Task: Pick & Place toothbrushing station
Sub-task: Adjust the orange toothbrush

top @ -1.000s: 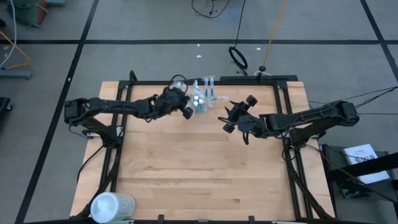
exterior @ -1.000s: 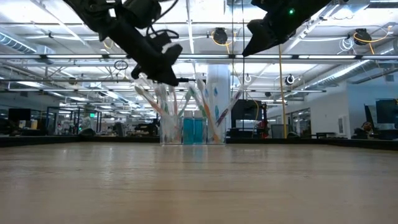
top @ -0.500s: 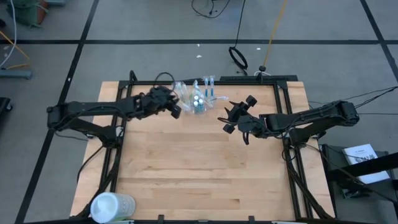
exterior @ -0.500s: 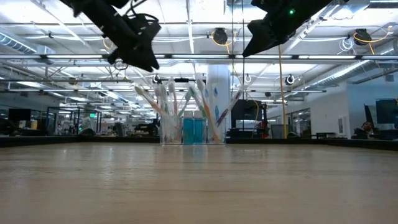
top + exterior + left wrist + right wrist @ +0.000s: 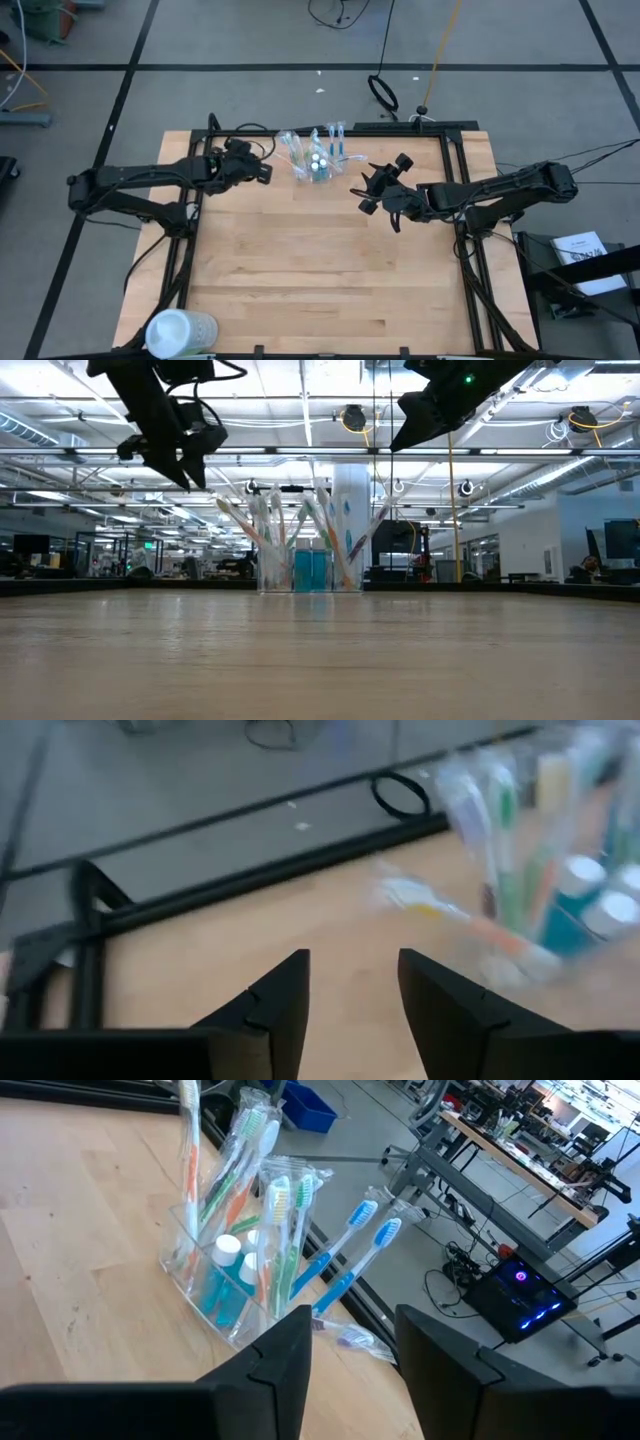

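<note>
Cup (image 5: 316,166) is standing upright on the table (image 5: 320,280), close to its far edge; take the cup as your landmark. Brushes (image 5: 262,1220) are fanning out of it and white-capped tubes (image 5: 222,1275) are sitting low inside. Two blue brushes (image 5: 352,1250) are leaning out on the side toward the table's far edge.

Left gripper (image 5: 262,170) is hanging above the table just left of the cup, apart from it, fingers (image 5: 275,1000) spread and holding nothing. Right gripper (image 5: 368,190) is hanging off the cup's right side, a little nearer you, likewise spread and empty.

Handling, as a judgement: you are dealing with a light, thin, clear plastic cup, stiff but probably slick, and top-heavy with those tall brushes leaning outward. A knock on any brush is likely to tip it. Consider taking hold low on the cup's wall, below the fan of handles, squeezing gently. A single brush is better pinched mid-handle.
</note>
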Controlling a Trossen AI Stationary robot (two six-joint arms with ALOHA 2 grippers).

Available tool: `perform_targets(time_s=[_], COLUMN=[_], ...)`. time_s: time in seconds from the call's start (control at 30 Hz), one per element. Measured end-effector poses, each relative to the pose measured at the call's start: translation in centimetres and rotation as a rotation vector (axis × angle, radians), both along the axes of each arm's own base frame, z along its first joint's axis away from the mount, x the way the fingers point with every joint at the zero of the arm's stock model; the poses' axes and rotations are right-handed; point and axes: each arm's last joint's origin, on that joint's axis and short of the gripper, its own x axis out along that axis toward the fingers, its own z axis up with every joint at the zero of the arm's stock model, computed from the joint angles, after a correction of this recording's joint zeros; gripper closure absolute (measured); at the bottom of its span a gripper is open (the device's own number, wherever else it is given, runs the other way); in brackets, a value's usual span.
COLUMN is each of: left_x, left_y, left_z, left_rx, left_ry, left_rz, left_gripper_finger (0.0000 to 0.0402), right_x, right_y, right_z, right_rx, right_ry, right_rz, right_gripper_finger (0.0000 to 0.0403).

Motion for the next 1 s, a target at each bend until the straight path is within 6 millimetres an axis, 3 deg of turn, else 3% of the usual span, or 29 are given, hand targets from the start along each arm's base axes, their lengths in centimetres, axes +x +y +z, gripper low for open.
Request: perform_targets(time_s=[0.23,0.4,0.63,0.83,1.0], left_x=[0.2,0.6,2.2,3.2,3.2], left_y=[1.6,3.2,4.9,5.2,5.2], left_z=[-0.3,-1.6,-1.9,-1.2,-1.2], left_rx=[0.01,-0.024,-0.014,-0.028,-0.016], left_ry=[-0.017,0.002,-0.043,-0.141,-0.113], left_rz=[0.074,0.14,0.051,-0.091,-0.121], left_gripper_finger=[0.024,0.024,0.0243,0.0291,0.0329], right_x=[0.0,0.0,0.0,0.0,0.0], right_y=[0.0,0.0,0.0,0.0,0.0], right_z=[0.0,0.0,0.0,0.0,0.0], right_rx=[0.0,0.0,0.0,0.0,0.0], right_ry=[-0.003,-0.003,-0.003,-0.003,-0.003], right_rz=[0.0,0.0,0.0,0.0,0.0], right_gripper_finger=[0.0268,0.027,0.0271,0.0271,0.0272])
